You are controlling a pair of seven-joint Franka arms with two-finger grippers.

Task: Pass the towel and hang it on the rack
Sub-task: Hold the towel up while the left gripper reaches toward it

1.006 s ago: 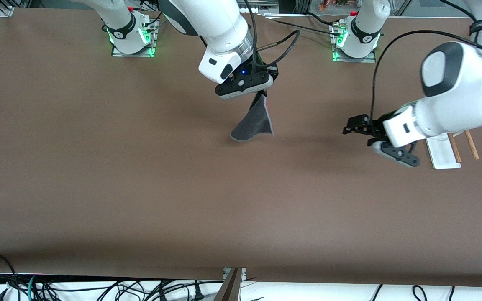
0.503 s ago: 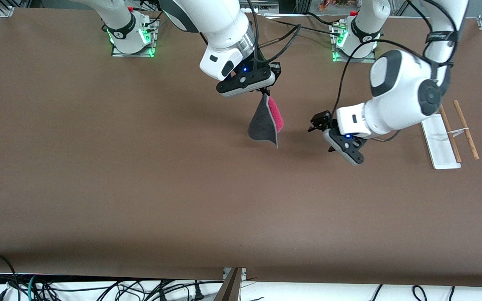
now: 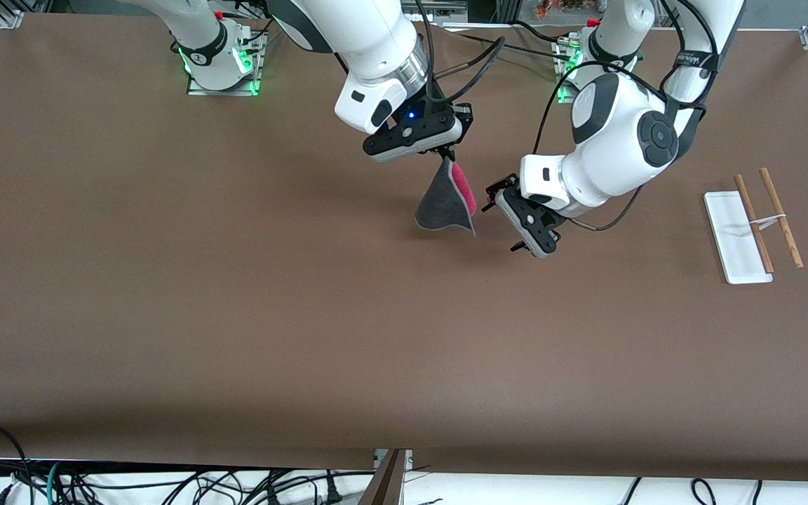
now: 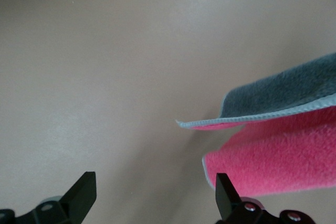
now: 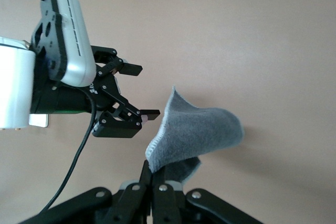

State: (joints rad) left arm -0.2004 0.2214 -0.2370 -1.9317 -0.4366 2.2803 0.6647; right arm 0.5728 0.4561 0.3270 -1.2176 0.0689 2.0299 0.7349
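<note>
At upper centre of the front view, the right gripper (image 3: 446, 156), jaws clamped on one corner, holds the towel (image 3: 444, 205) hanging above the table (image 3: 236, 315). Just beside its pink face, the left gripper (image 3: 499, 210) hovers with jaws spread wide, not touching. The rack (image 3: 751, 228) stands at mid right, well apart.

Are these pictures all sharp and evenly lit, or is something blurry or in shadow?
Front view: even light, soft shadows on the table under the towel and both arms. Left wrist view: the towel is reasonably sharp. Right wrist view: towel and left gripper look sharp.
</note>
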